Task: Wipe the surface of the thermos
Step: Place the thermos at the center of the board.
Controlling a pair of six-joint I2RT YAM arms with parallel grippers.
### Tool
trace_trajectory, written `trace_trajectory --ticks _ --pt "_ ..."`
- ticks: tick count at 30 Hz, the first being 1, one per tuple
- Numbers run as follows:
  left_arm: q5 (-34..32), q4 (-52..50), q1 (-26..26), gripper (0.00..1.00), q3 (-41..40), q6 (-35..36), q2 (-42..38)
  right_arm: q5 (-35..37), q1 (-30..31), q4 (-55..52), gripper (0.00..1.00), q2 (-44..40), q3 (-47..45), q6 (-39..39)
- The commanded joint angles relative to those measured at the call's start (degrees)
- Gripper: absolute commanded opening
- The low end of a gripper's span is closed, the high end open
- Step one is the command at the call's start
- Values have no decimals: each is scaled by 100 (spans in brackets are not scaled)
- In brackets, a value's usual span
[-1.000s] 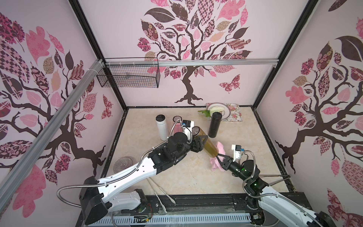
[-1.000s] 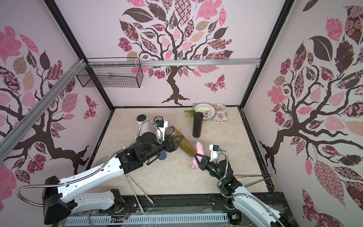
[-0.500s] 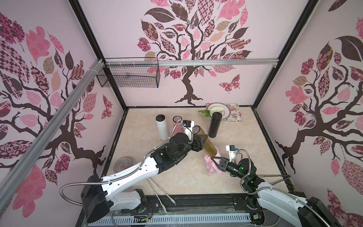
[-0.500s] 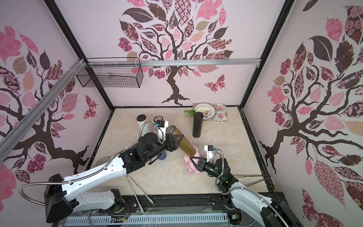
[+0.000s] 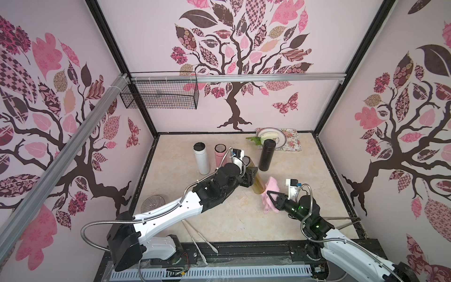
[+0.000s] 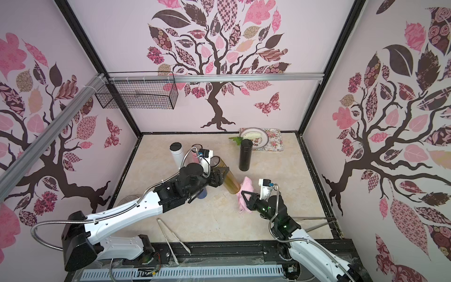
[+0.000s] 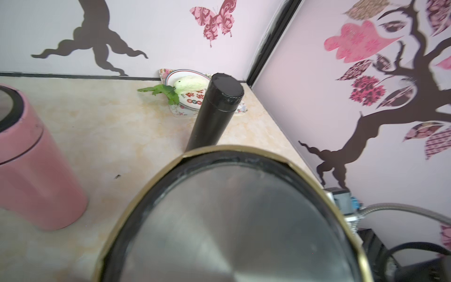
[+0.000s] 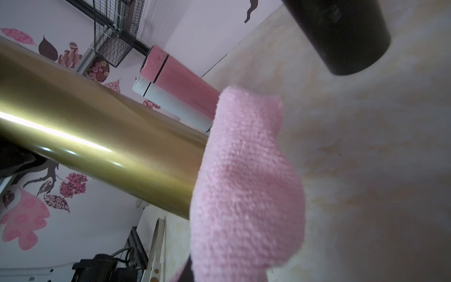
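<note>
Gold thermos (image 5: pixel 258 187): rigid, likely slippery, clamped near lid by left gripper (image 5: pixel 252 173); pink cloth (image 5: pixel 272 187) pinched by right gripper (image 5: pixel 269 193).

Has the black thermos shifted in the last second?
No. The black thermos still stands upright in the same spot, just in front of the floral mat near the back wall.

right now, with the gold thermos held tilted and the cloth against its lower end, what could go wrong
The left fingers grip the gold thermos high up only, so cloth pressure low down could twist it loose. The pink cloth hangs loosely from the right fingers and might slip out. The black thermos stands close by; a swing could topple it.
</note>
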Motion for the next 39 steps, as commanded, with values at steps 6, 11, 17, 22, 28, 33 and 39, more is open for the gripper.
trace_trajectory --ticks 6,11,17,22,28,33,39 --pt "-621 -439 74 0 1001 835 771 1983 -43 -965 0 -170 1050 -526" --pt "-937 -418 199 0 1680 1216 1446 2244 -47 -1157 0 58 1234 -620" --pt "-1063 -433 437 0 2540 1586 2346 2149 -46 -914 0 365 1135 -528" --pt "-921 -189 666 0 2911 1590 2848 2076 -51 -872 0 307 1094 -542" --pt "-854 191 873 0 2968 1398 3276 2045 -45 -1004 0 78 1004 -502" --pt "-718 496 941 0 2858 1344 3334 1951 -50 -1000 0 55 930 -449" --pt "-632 701 945 0 2719 1224 3380 1842 -58 -787 0 279 843 -370"
